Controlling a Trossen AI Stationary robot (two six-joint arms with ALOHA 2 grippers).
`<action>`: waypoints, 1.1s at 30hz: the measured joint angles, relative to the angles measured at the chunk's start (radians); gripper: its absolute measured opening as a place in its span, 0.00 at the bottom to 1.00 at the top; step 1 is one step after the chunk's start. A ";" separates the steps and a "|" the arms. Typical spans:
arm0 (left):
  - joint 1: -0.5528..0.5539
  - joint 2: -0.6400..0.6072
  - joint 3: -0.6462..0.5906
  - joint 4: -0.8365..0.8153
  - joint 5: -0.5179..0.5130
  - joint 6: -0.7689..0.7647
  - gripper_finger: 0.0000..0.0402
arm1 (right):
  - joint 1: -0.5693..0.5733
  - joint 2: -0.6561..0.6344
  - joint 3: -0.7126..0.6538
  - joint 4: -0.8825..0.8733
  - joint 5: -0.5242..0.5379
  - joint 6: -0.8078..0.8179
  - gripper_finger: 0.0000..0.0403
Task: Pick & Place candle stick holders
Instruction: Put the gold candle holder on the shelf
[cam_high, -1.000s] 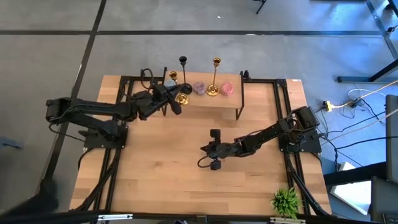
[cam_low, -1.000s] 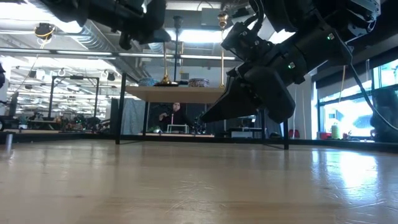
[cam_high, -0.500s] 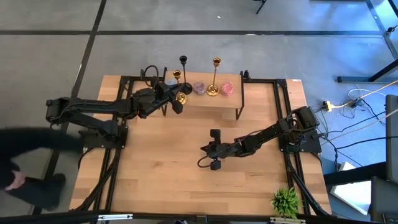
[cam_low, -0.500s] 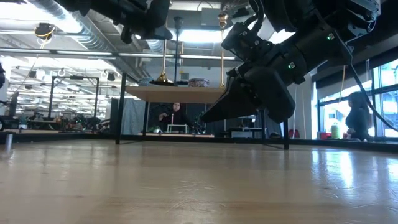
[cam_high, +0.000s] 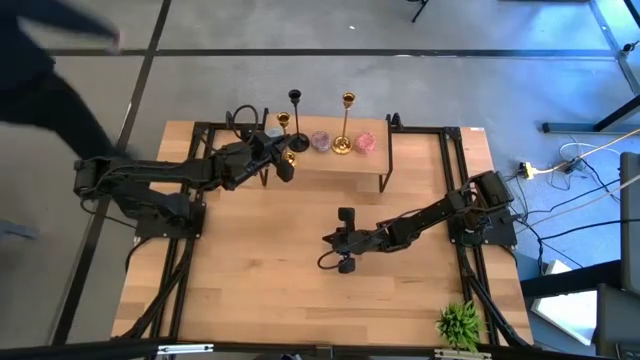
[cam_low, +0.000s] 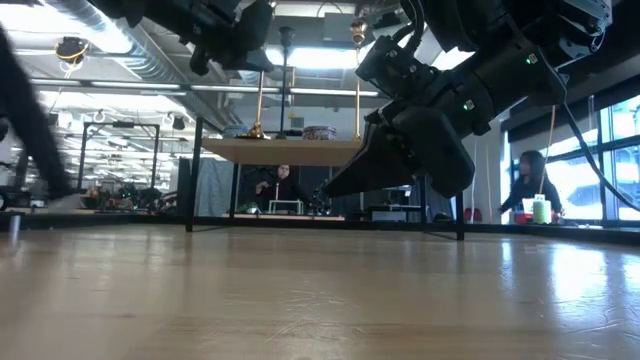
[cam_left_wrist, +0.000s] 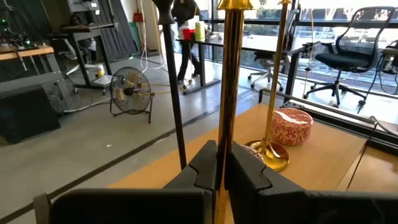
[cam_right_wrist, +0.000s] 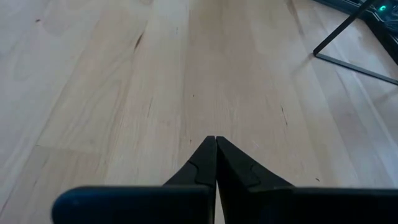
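Observation:
A raised wooden shelf (cam_high: 330, 165) stands at the table's far side. On it stand a black candle stick holder (cam_high: 296, 120) and a gold one (cam_high: 344, 125). My left gripper (cam_high: 283, 160) is shut on a second gold holder (cam_left_wrist: 227, 74) at the shelf's left part. Its round base (cam_low: 255, 130) is at the shelf top; whether it rests there I cannot tell. My right gripper (cam_high: 345, 255) is shut and empty over the middle of the table, as the right wrist view (cam_right_wrist: 216, 146) also shows. My left gripper pinches the gold holder's thin stem (cam_left_wrist: 224, 134) between its two fingers (cam_left_wrist: 245, 171), well above the base. The fingers come about level from the table's left and lie across the stem. The holder stands upright, its small cup (cam_left_wrist: 236, 3) above the fingers.
Small bowls stand on the shelf: a pink patterned one (cam_left_wrist: 292, 124), a purple one (cam_high: 320, 140) and a bluish one (cam_high: 273, 133). The shelf's black legs (cam_high: 385, 185) reach the table. A green plant (cam_high: 460, 322) sits at the near right corner. People move in the room beyond (cam_low: 530, 190).
My left gripper has kept almost still with the gold holder, which stays upright. A person has passed by at the table's left. My right arm has kept still.

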 joint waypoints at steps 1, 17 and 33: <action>0.000 0.000 0.000 0.000 0.000 0.003 0.03 | 0.000 0.000 0.000 0.000 0.000 0.000 0.02; 0.000 0.000 0.000 -0.002 -0.026 0.018 0.03 | 0.000 0.000 0.000 -0.004 0.000 0.000 0.02; 0.000 0.000 -0.001 -0.004 -0.026 0.018 0.06 | 0.000 0.000 0.000 -0.003 0.000 0.000 0.02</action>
